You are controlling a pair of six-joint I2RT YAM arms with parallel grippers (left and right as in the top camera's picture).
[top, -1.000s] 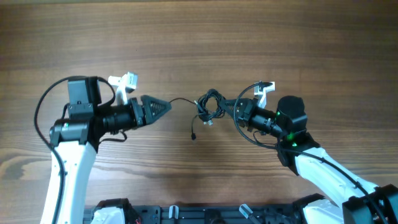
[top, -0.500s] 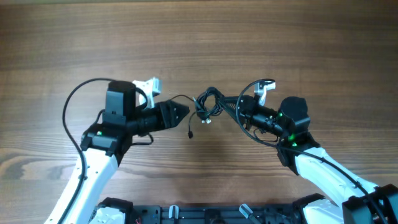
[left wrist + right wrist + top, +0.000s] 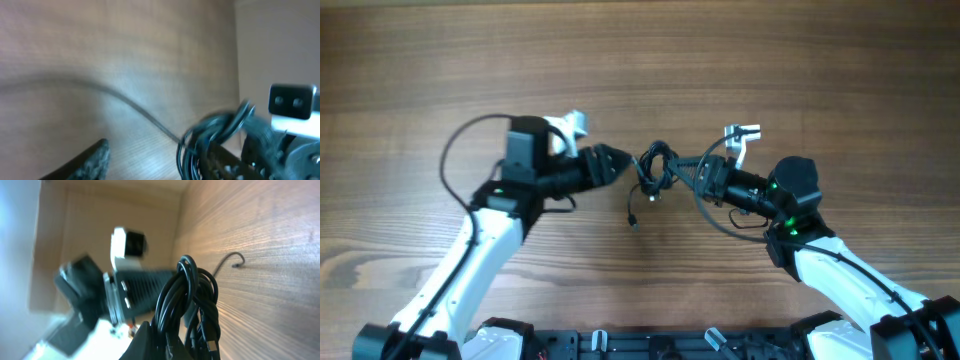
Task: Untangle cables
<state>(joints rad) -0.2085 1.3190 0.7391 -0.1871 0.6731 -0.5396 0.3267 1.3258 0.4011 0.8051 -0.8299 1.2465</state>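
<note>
The right claw [image 3: 689, 172] is clamped together on the cables [image 3: 655, 167]. In the right wrist view the glossy black loops [image 3: 187, 300] rise straight out of its dark fingers [image 3: 150, 340] at the bottom of the frame. The left claw [image 3: 623, 160] points at the same knot from the left of the overhead frame, its tip just beside the loops. Its jaws stand apart, though the left wrist view is blurred and shows only one finger [image 3: 92, 160], at the lower left.

The desk [image 3: 770, 60] is brown wood with grain running across the overhead frame. Beyond its edge the wrist views show only a plain pale surface, too vague to name.

The cables sit near the middle of the overhead frame, between the two claws, as a small tight knot of thin black loops. One loose strand drops from the knot toward the bottom of the frame and ends in a tiny plug [image 3: 632, 221] hanging above the wood. In the left wrist view the knot [image 3: 210, 135] is at the lower right, and a thin strand [image 3: 135, 107] runs from it across the desk toward the left edge.
</note>
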